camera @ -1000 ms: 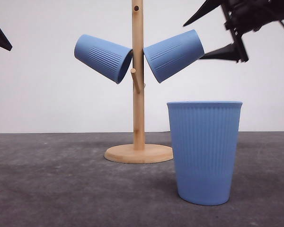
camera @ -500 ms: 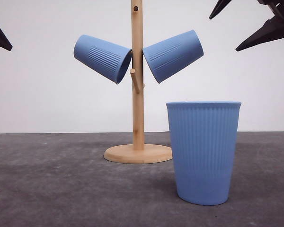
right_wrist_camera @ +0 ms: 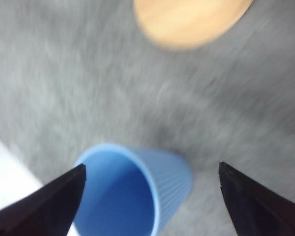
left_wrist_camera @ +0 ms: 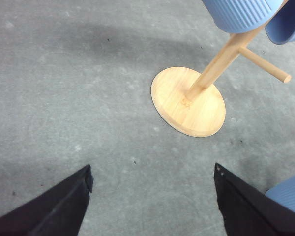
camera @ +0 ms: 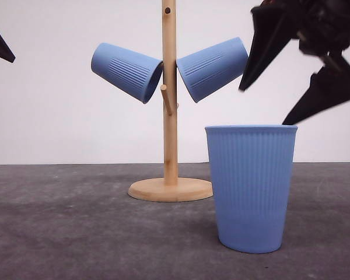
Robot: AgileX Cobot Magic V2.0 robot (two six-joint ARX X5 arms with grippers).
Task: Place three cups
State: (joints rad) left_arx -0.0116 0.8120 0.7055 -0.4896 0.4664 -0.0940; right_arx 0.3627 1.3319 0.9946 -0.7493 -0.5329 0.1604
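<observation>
Grey worktop (camera: 76,233), white wall: two cups (camera: 127,71) (camera: 213,68) hang on the wooden rack (camera: 170,116), mouths tilted down toward the post, while the third cup (camera: 251,186) stands upright in front. My right pincer (camera: 268,108) hovers wide open and empty above it; its wrist view looks into the cup's mouth (right_wrist_camera: 123,196). Left pincer (left_wrist_camera: 152,196) is open too, holding nothing, with the rack base (left_wrist_camera: 188,101) seen from above.
</observation>
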